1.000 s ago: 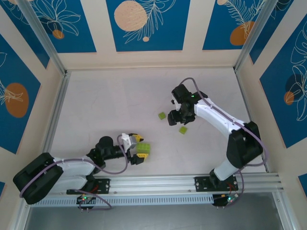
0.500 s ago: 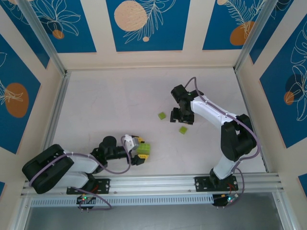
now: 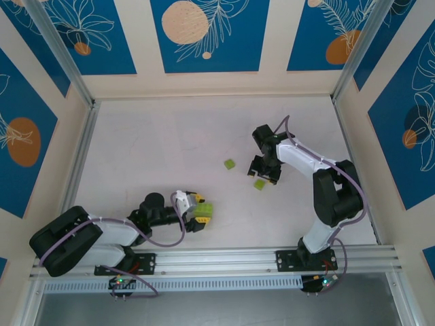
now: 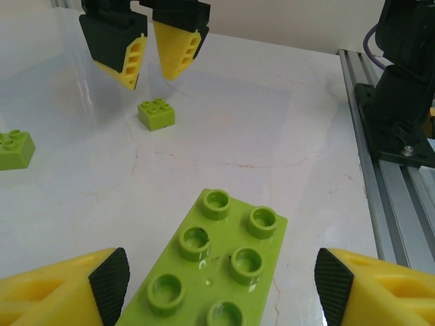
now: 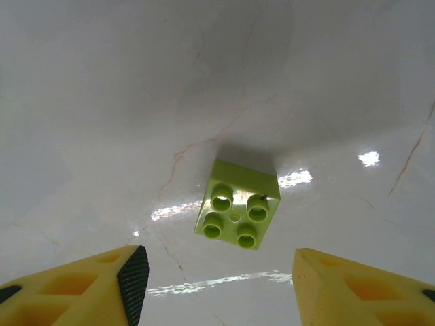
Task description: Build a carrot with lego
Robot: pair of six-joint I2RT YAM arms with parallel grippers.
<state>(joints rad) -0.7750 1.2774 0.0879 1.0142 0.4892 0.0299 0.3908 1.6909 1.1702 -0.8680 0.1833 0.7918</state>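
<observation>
The main risk is a poor catch by the right gripper (image 5: 217,266). Its jaws are standing spread, pinching nothing, and the square lime-green brick (image 5: 238,204) is lying just ahead of the tips rather than between them, turned slightly off their line. If they were brought together from here, one jaw would likely be meeting a corner first. The brick would then be twisting or skidding across the glossy table (image 5: 102,102) instead of seating squarely.

A second risk is sitting with the left gripper (image 4: 219,280). Its jaws are also standing apart, with a gap showing on each side of the long lime-green brick (image 4: 234,238). That brick is lying nearer one jaw and at an angle, so a squeeze could be swinging it rather than clamping it.

From above, the right gripper is hanging almost directly over the square brick, just on its far side. The other small lime-green brick (image 3: 230,164) is resting near the square brick, to its far left. The long brick is lying well apart from the square brick, towards the near left.
</observation>
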